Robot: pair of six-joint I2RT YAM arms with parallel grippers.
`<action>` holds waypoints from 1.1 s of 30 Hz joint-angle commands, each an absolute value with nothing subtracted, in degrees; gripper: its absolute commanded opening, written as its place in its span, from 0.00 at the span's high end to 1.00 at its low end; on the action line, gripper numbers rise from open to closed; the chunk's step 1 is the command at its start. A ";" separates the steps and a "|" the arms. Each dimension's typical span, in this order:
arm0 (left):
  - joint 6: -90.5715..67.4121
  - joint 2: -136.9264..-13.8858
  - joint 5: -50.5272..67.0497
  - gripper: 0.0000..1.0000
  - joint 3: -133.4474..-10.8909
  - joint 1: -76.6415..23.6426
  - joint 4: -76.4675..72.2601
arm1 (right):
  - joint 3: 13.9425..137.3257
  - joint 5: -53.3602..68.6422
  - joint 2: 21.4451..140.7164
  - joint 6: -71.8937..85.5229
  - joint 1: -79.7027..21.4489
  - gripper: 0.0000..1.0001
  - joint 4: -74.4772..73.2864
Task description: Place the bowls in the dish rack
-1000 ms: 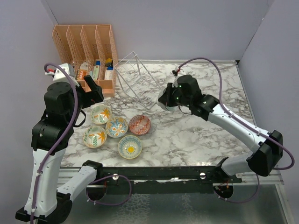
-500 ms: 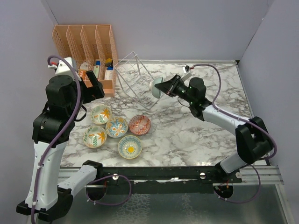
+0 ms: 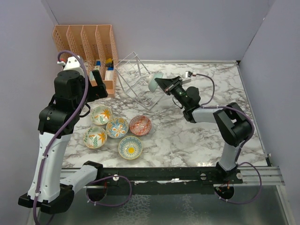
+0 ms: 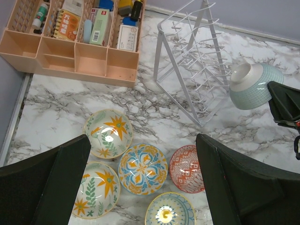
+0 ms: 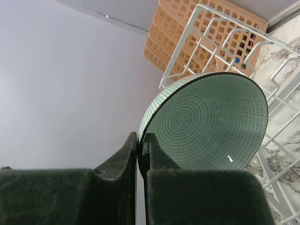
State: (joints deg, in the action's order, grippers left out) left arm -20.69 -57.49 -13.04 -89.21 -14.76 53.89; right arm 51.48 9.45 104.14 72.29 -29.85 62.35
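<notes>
The right gripper [image 5: 139,140] pinches shut on the rim of the plain light-teal ceramic bowl [image 5: 206,126], held on edge to suit the slanted slots of the thin white wire dish rack [image 3: 133,77] just left. The left gripper [image 4: 141,140] hangs wide open, empty, over the five painted ceramic bowls [image 3: 117,127], near left.

The teal bowl [image 3: 154,82], tipped on edge and off the table, is just beside the wire dish rack [image 3: 137,79] at its 3 o'clock; five painted bowls [image 3: 117,127] sit upright, clustered at its 7 o'clock.
</notes>
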 commanded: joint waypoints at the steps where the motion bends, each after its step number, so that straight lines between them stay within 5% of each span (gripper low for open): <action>1: -18.99 -57.93 -11.70 0.02 -90.86 -15.02 54.77 | 51.44 0.26 107.90 79.20 -31.49 0.99 78.45; 33: -16.75 -58.19 -8.44 0.02 -88.85 -15.49 54.86 | 53.50 -13.48 128.23 88.98 -36.39 0.99 93.50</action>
